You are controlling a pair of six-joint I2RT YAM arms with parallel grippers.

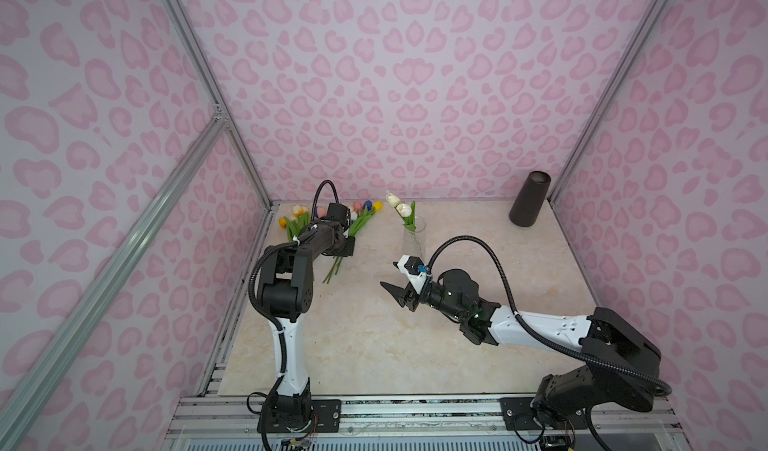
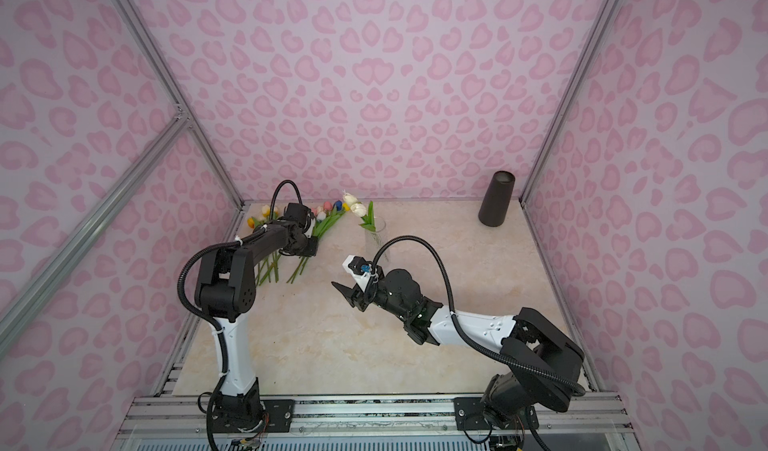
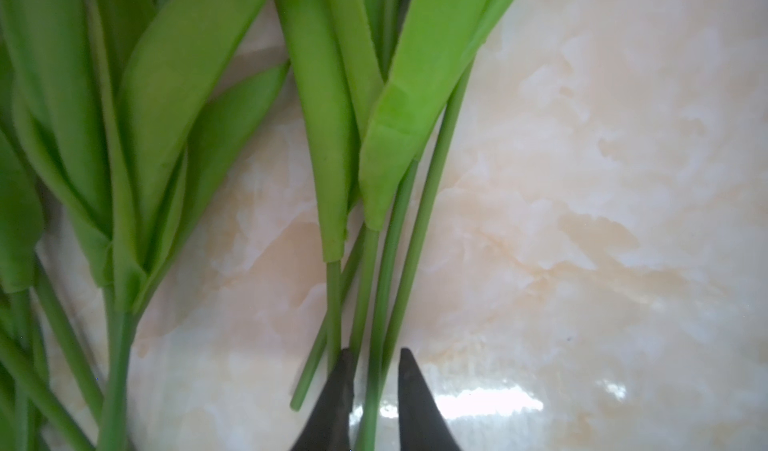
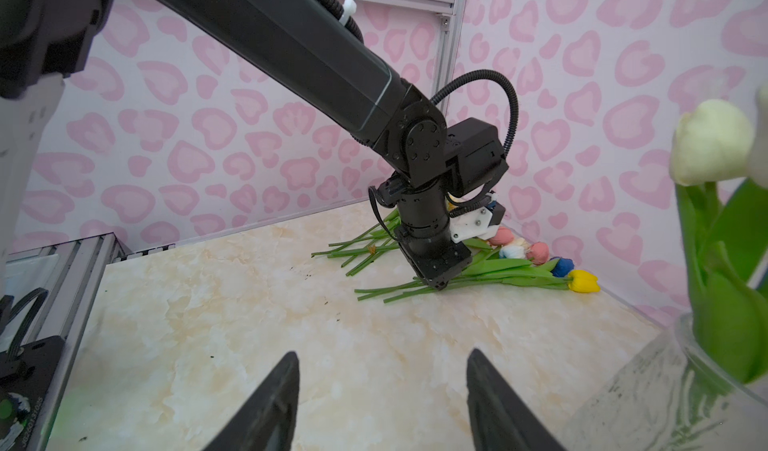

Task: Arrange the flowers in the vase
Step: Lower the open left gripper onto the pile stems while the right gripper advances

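Straddling one bare stem (image 3: 386,286) of the ten-o'clock flowers (image 1: 357,226), left claw (image 3: 376,351) stands narrowly spread. Right claw (image 4: 383,353) gapes empty. Stems look light, bendy: pinch below leaves (image 3: 166,95).

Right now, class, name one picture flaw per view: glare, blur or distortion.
Left wrist view: white glare on the marble tabletop. Right wrist view: the cream tulip and glass vase are blurred. In both top views: the frame post leans outward, wide-angle distortion.

flowers (image 1: 362,221) back left on table (image 1: 374,345) | vase (image 1: 414,241) just right | cylinder (image 1: 530,203) back right
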